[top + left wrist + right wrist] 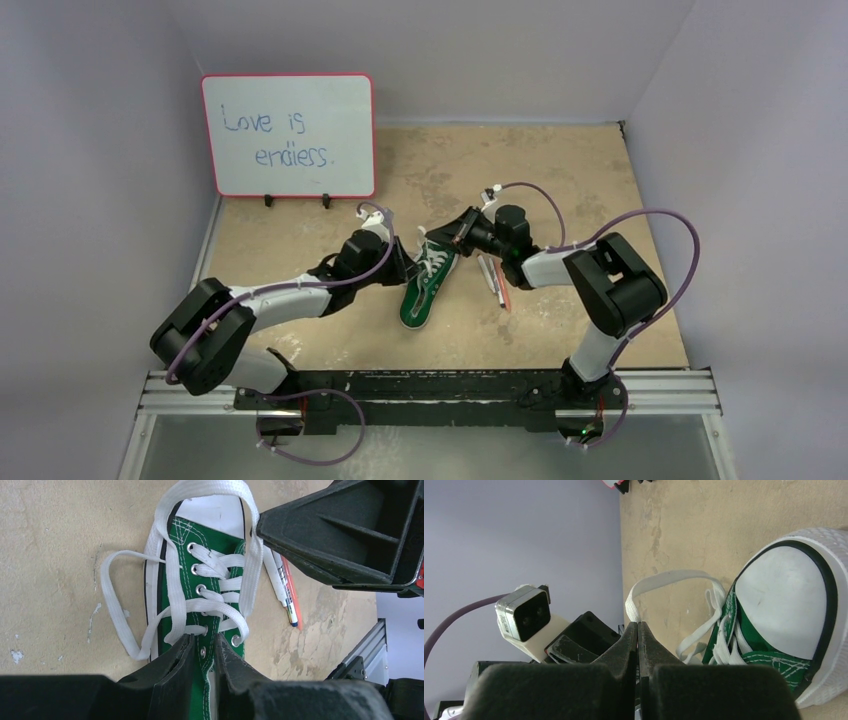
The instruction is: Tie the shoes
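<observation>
Top external view: a green sneaker (425,292) lies near the middle of the tan surface (570,170), between the two arms, with its toe end away from the arm bases. Three pens (497,281) lie just beside it on the right arm's side, not touching it. A whiteboard (288,135) stands at the far left edge.

In the right wrist view, the right gripper (637,626) is closed, its fingers pressed together on a white lace (664,577) that arcs from their tips back to the sneaker beside the white toe cap (781,602).

In the left wrist view, the left gripper (204,641) is over the laced eyelet rows. Its fingers are a narrow gap apart, with green canvas and an eyelet showing between them. I cannot tell whether they pinch anything. A slack loop of lace lies on the surface beside the sneaker.
</observation>
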Controlling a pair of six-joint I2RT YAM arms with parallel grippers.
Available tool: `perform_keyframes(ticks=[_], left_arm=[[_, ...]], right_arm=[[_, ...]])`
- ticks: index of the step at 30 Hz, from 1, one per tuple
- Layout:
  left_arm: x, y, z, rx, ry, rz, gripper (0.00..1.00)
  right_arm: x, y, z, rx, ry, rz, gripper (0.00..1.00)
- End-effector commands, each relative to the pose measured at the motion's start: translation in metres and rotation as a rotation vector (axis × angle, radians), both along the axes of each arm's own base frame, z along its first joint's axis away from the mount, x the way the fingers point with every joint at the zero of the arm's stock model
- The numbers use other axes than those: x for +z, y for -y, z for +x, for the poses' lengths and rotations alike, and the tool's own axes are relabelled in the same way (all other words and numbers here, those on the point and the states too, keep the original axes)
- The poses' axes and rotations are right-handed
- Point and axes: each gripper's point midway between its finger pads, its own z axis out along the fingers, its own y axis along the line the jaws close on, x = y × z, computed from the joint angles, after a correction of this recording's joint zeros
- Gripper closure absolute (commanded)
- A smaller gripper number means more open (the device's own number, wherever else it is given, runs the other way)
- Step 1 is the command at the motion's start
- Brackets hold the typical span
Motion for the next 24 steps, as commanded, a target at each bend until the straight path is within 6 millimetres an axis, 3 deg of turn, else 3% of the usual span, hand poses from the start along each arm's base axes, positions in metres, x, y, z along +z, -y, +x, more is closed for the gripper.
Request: perform_keyframes(ticks=[1,8,16,24], left_arm=[[0.027,0.007,0.008,-0.023,0.086,-0.030,0.79],[0.028,0.019,0.002,-0.081,0.083,-0.087,0.79],[0.023,0.029,0.006,-0.111,0.063,-0.074,0.78],[0.022,0.035,0.009,-0.127,0.068,-0.087,0.78]], right_arm=[[0.015,0.005,-0.001,-0.026,0.033,-0.003,1.00],[0.012,0.011,0.012,-0.111,-0.012,-0.022,1.00],[-0.006,0.019,0.015,-0.158,-0.068,-0.098,1.00],[-0.016,0.006,0.004,-0.107,-0.075,-0.156,1.00]])
